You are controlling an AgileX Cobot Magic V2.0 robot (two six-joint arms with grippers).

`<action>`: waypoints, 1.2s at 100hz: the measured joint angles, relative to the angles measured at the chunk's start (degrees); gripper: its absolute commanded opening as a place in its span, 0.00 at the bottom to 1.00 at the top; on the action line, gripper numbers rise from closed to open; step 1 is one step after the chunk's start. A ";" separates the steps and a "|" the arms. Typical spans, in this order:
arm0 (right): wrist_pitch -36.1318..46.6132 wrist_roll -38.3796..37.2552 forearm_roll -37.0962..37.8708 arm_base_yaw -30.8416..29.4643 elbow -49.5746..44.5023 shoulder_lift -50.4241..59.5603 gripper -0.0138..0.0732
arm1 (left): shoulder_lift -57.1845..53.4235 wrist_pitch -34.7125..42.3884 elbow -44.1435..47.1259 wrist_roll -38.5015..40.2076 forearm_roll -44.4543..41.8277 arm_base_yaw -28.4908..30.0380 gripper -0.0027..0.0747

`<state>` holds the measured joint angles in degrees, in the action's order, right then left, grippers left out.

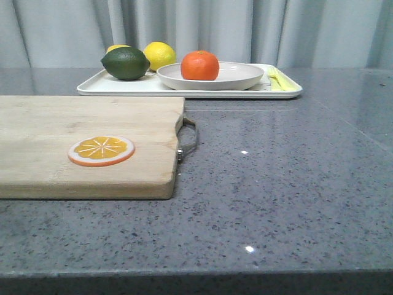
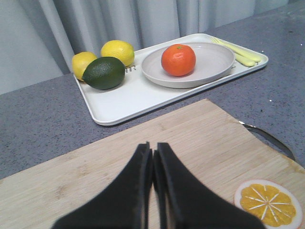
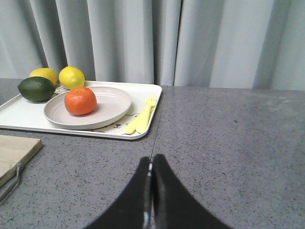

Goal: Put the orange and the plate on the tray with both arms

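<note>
The orange [image 1: 199, 65] sits on the off-white plate [image 1: 236, 78], and the plate rests on the white tray [image 1: 123, 85] at the back of the table. The orange [image 2: 178, 59], plate [image 2: 214, 62] and tray [image 2: 124, 98] show in the left wrist view, and the orange [image 3: 80, 100], plate [image 3: 112, 102] and tray [image 3: 19, 112] in the right wrist view. My left gripper [image 2: 152, 149] is shut and empty above the cutting board. My right gripper [image 3: 151, 160] is shut and empty over the grey counter, short of the tray. Neither gripper shows in the front view.
A dark green lime [image 1: 126, 62] and two yellow lemons [image 1: 159, 55] lie on the tray's left part. A yellow fork [image 1: 279, 80] lies on its right end. A wooden cutting board [image 1: 73, 117] with a flat orange slice [image 1: 101, 150] and a metal handle [image 1: 189, 140] fills the near left.
</note>
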<state>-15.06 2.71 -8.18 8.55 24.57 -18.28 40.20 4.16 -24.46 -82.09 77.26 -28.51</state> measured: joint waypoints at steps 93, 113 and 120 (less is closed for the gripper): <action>0.00 0.00 0.00 0.00 0.00 0.00 0.08 | -34.49 -1.50 23.92 73.89 -77.26 15.48 0.01; 0.00 0.00 0.00 0.00 0.00 0.00 0.08 | -37.75 -2.49 24.46 75.39 -78.45 15.62 0.01; 0.00 0.00 0.00 0.00 0.00 0.00 0.08 | -38.00 -4.16 24.46 75.43 -78.60 15.62 0.01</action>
<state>-15.06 2.71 -8.18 8.55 24.57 -18.28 2.20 0.00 0.00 -6.67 -1.34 -12.89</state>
